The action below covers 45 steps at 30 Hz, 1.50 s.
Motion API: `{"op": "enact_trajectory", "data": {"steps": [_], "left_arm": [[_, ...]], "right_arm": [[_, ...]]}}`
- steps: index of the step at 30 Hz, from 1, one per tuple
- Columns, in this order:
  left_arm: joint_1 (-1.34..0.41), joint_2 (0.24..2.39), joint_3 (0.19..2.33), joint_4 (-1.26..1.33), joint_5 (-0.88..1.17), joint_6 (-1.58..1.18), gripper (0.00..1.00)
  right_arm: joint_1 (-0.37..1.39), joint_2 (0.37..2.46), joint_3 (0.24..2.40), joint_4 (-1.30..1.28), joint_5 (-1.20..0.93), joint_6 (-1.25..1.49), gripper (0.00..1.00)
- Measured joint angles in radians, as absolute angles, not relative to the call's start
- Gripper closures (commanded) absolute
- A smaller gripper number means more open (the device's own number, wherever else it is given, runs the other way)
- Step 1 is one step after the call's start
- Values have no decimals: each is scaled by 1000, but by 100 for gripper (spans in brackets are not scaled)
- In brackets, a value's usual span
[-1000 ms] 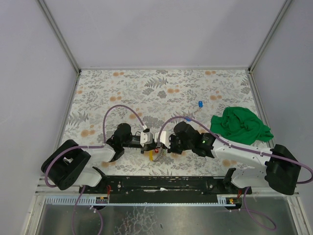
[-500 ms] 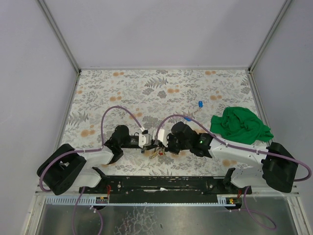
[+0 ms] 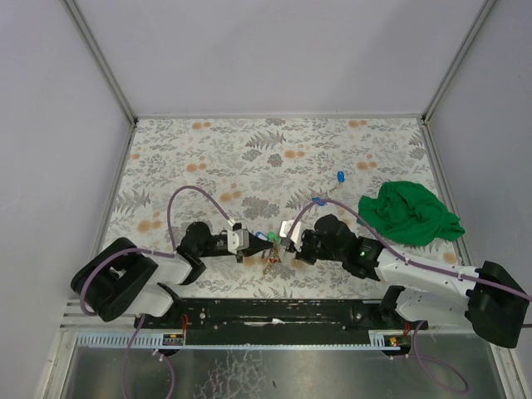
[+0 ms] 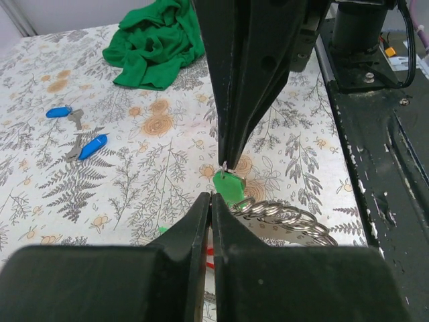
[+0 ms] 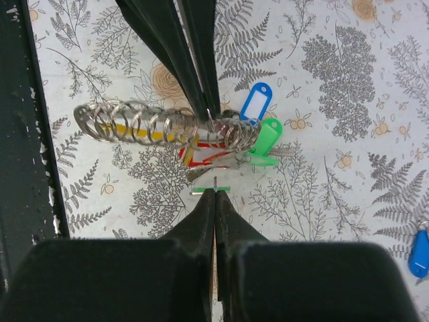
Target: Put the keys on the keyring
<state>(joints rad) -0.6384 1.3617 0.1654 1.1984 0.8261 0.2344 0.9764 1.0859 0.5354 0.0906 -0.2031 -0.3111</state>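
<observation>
Both are clenched: the left tool (image 4: 210,196) nips the keyring (image 4: 285,218), while the right tool (image 5: 214,193) apparently pinches a green-tagged key (image 4: 228,188). It should thread slowly, ring steady.

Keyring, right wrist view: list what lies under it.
Under the keyring, a yellow tag and a red tag show. The coils cover part of both; what else lies there cannot be told.

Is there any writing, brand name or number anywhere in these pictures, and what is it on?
No readable text in any view.
blue tag: its white insert looks blank.
green tag: no writing shows.
tablecloth: only a flower and fern print.
Small fittings along the rig's near edge: too small to read, if they are marked at all.
</observation>
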Motion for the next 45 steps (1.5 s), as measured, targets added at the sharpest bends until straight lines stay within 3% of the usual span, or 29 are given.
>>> {"op": "enact_trajectory", "data": {"steps": [12,45], "left_arm": [[-620,1454,144,1465,821,75,100],[-620,1483,165,1489,837,21,100]], "right_arm": [[886,1035,427,299,-364,-288,100],[883,1070,427,389,-405,-295,100]]}}
